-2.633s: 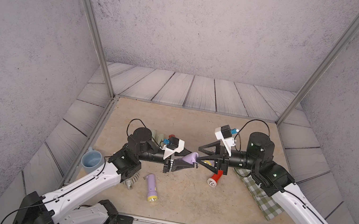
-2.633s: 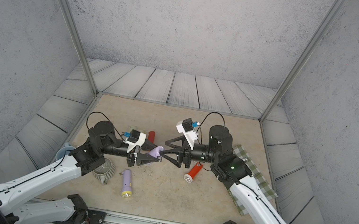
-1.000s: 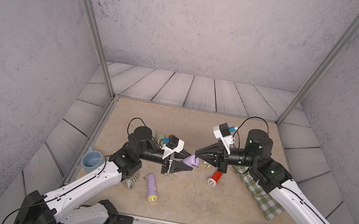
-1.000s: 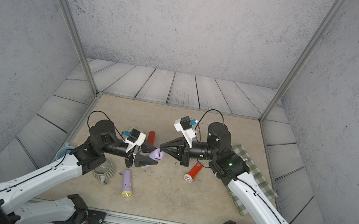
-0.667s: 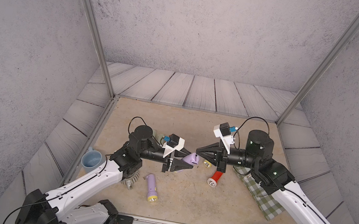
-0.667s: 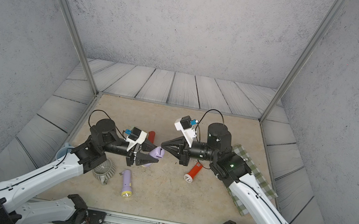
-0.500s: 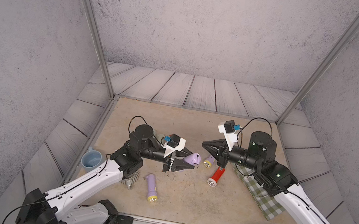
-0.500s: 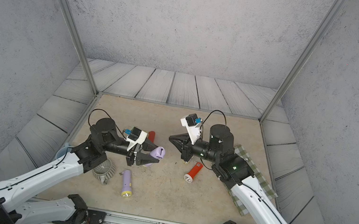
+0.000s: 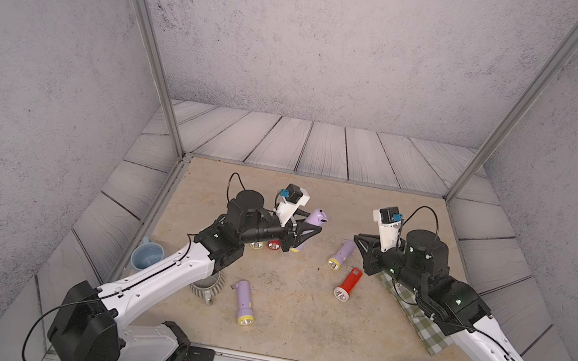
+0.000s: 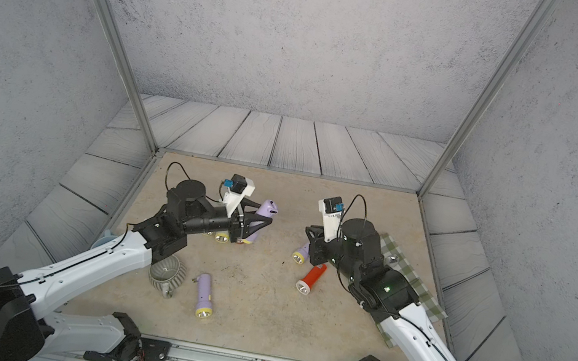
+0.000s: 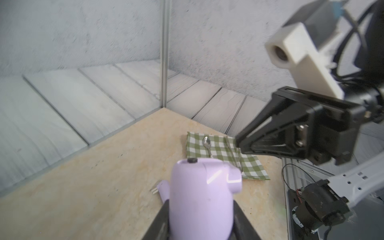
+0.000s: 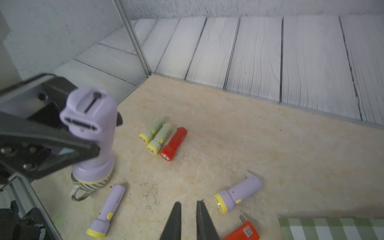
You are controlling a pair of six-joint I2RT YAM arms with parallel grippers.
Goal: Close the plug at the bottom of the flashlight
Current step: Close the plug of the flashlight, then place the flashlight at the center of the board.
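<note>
Farthest left, a blue cup sits at the edge of the worktop, with a gray ribbed mug near it, partly under the left arm. A lavender flashlight lies just beside the mug, its yellow head toward the front. Next, the left gripper is clamped on the held flashlight, also lavender, raised above the worktop and tilted, head down and tail up. The right wrist view shows slots in that tail, but whether the plug is fully folded in cannot be told. Below this gripper lie two green flashlights, touching side by side, and a red flashlight against them. Toward the middle, a second lavender flashlight lies with its prongs sticking out at the tail, and a second red flashlight lies near it, its plug out too. Just beside these hangs the right gripper, fingers slightly parted and holding nothing, well apart from the held flashlight. Farthest right, a green checked cloth carries a spoon.
</note>
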